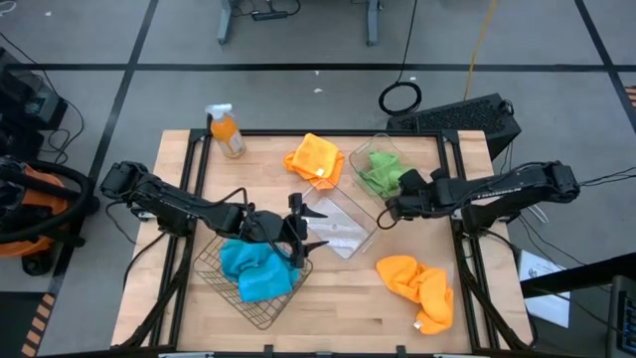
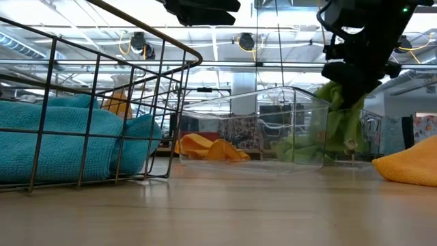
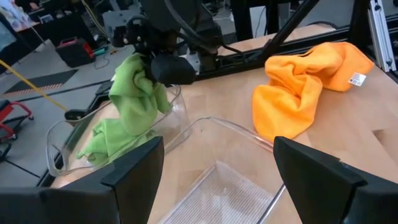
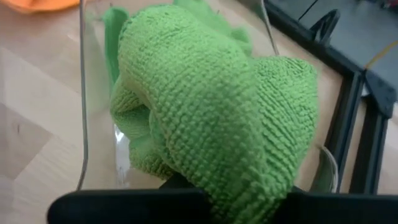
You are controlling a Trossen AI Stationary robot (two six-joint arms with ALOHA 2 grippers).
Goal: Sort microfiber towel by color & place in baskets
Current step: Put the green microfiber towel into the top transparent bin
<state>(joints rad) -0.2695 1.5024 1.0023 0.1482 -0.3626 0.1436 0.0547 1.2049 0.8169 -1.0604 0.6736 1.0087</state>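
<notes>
Blue towels (image 1: 254, 270) fill the wire basket (image 1: 214, 267); middle tub (image 1: 343, 227) empty.

bare tabletop (image 1: 338, 298) between basket (image 1: 260, 310) and orange towel (image 1: 417, 283)

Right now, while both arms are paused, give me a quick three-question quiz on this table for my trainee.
1. True or false: the right gripper is shut on a green towel above the clear tub that already has green cloth in it.
2. Which container holds blue towels? A) wire basket B) middle clear tub C) neither
3. Fill in: two ____ towels lie loose on the table.

Key: 1 true; 2 A; 3 orange.
</notes>
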